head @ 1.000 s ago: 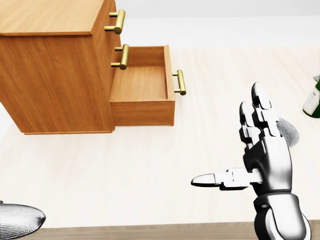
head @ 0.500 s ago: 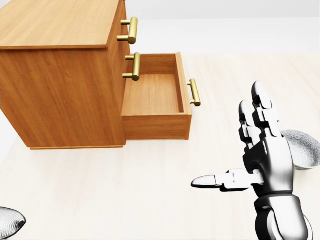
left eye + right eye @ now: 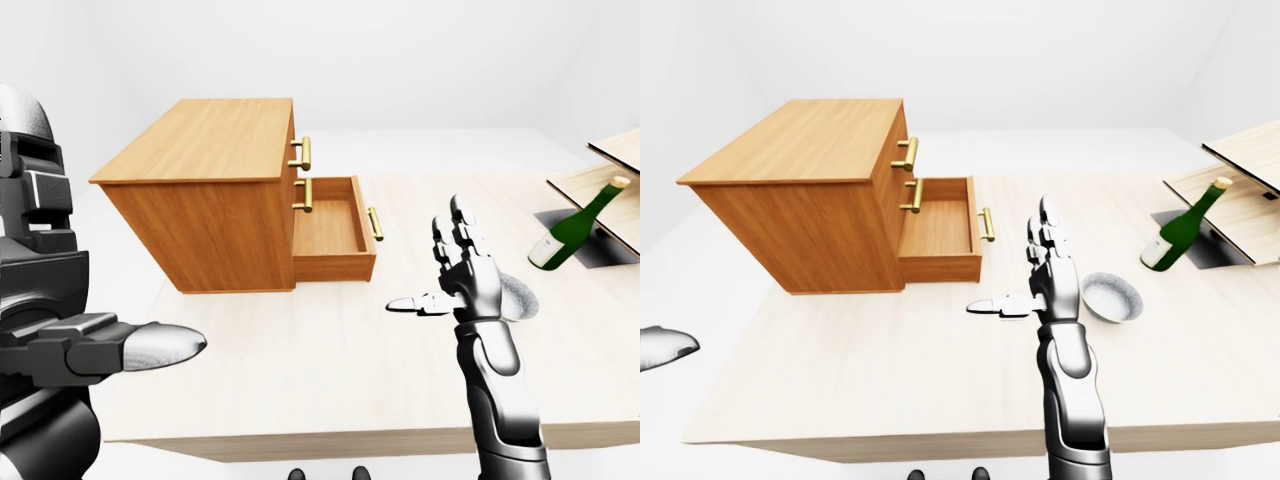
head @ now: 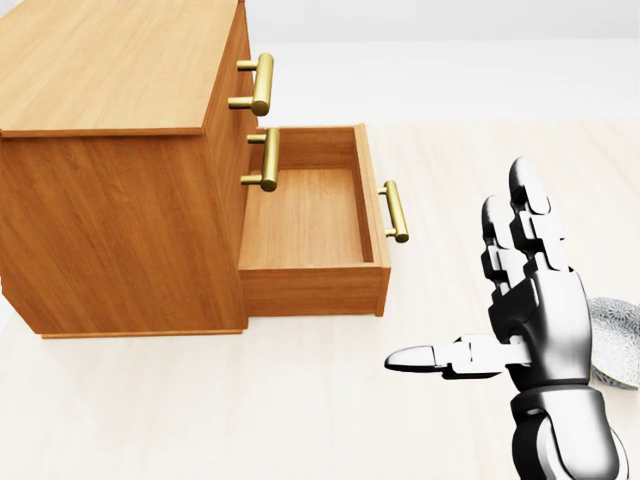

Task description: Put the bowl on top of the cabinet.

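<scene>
Left-eye view: the left silver-and-black robot hand (image 3: 40, 300) looms at the left edge, fingers up, thumb out, empty. Head view: the right robot hand (image 4: 540, 320) is splayed wide too, beside the orange-brown wooden cabinet (image 4: 110, 150), whose lower drawer (image 4: 305, 215) is pulled out. Right-eye view: the round grey bowl (image 3: 1111, 297) sits on the pale wooden table (image 3: 870, 380) just right of that hand.

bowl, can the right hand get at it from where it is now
Probably yes. The bowl sits on the table just right of the open right hand in the right-eye view, with nothing between them. The bottle stands farther right, clear of the path.
</scene>
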### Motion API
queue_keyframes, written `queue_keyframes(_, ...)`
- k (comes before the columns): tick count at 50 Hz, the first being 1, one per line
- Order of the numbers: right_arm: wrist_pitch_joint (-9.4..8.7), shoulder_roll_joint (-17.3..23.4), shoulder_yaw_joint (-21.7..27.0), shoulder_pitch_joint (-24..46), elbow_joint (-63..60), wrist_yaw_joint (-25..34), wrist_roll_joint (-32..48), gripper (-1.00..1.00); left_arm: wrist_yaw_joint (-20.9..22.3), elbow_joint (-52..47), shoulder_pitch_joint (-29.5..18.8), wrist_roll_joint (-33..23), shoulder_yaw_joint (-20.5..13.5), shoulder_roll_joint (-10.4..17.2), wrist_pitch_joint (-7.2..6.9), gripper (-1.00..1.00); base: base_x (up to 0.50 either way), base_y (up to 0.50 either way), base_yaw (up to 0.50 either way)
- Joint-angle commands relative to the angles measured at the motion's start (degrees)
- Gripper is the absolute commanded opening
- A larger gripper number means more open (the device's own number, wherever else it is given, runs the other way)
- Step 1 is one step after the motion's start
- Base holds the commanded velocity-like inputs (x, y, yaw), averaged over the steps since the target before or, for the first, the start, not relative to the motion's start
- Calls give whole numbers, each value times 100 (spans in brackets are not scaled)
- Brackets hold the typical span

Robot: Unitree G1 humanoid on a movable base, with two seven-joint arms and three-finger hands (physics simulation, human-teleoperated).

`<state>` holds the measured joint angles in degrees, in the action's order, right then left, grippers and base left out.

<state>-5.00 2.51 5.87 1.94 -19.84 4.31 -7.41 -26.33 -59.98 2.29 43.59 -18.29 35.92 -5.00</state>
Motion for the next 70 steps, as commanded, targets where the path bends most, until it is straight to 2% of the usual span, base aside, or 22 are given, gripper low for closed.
queue_keyframes(1, 0, 3, 44, 5, -101, 58, -166, 100, -284, -2, 53, 370, -59, 316, 0, 100, 50, 0, 0)
queue_keyframes(5, 0, 8, 29, 25, -1, 42, -153, 100, -319, -2, 62, 399, -49, 361, 0, 100, 50, 0, 0)
queue_keyframes(10, 0, 22, -21, 51, 122, -40, 3, 100, -367, -2, 96, 679, -159, 609, 0, 100, 46, 0, 0)
queue_keyframes(24, 0, 24, -10, 93, 16, -64, 159, 100, -367, -2, 159, 1125, -214, 1135, 0, 100, 1, 0, 0)
queue_keyframes(32, 0, 35, -7, 134, 37, -81, 192, 100, -367, -2, 208, 1297, -273, 1341, 0, 100, 0, 0, 0)
queue_keyframes(41, 0, 95, 62, 254, -16, -127, 277, 100, -367, -2, 280, 1358, -371, 1391, 0, 100, 0, 0, 0)
queue_keyframes(47, 0, 125, 73, 326, 113, -183, 414, 100, -367, -2, 315, 1585, -537, 1564, 0, 100, 0, 0, 0)
queue_keyframes(58, 0, 210, 177, 498, 156, -262, 555, 100, -367, -2, 339, 1579, -532, 1585, 0, 100, 0, 0, 0)
queue_keyframes(70, 0, 561, 465, 965, 800, -345, 797, 100, -367, -2, 358, 1620, -579, 1629, 0, 100, 0, 0, 0)
